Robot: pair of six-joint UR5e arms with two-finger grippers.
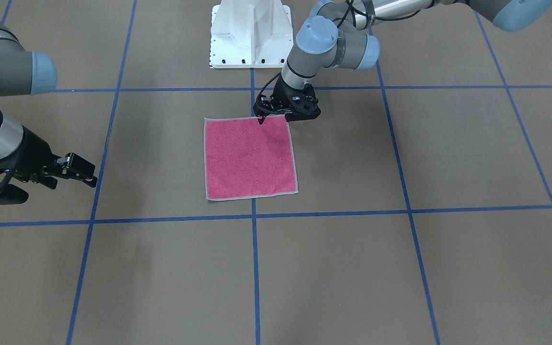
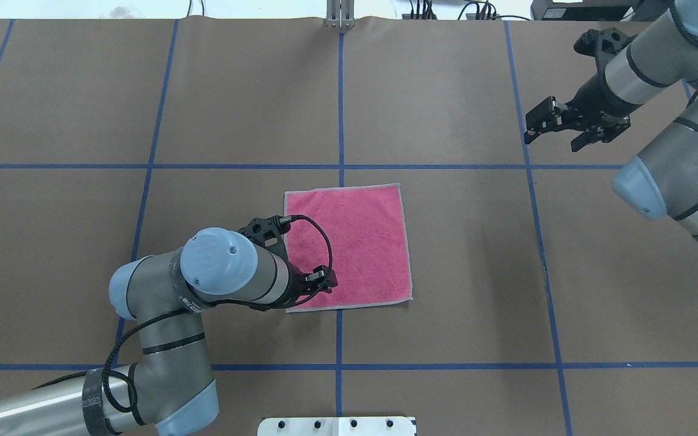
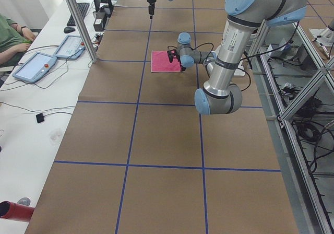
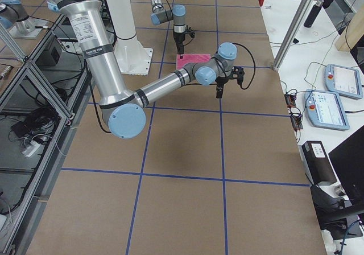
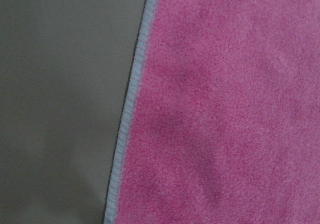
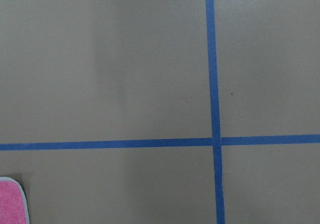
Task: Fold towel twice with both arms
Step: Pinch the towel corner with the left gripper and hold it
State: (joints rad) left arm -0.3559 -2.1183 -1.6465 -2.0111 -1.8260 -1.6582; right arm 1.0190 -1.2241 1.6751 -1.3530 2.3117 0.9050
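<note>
The towel (image 2: 355, 242) lies flat and pink face up at the middle of the table (image 2: 446, 91). It straddles the central blue tape line (image 2: 340, 121), with more of it on the robot's right. It is close to square, so no long axis stands out, and its sides run nearly along the tape grid (turned just a little off it). Its light grey stitched edge (image 5: 127, 114) shows all round. The left gripper (image 1: 281, 112) points down, low over the towel's near edge by the left corner; whether its fingers are parted or closed I cannot tell. The right gripper (image 2: 558, 136) hangs well apart over bare table at the far right, fingers spread and holding nothing.
</note>
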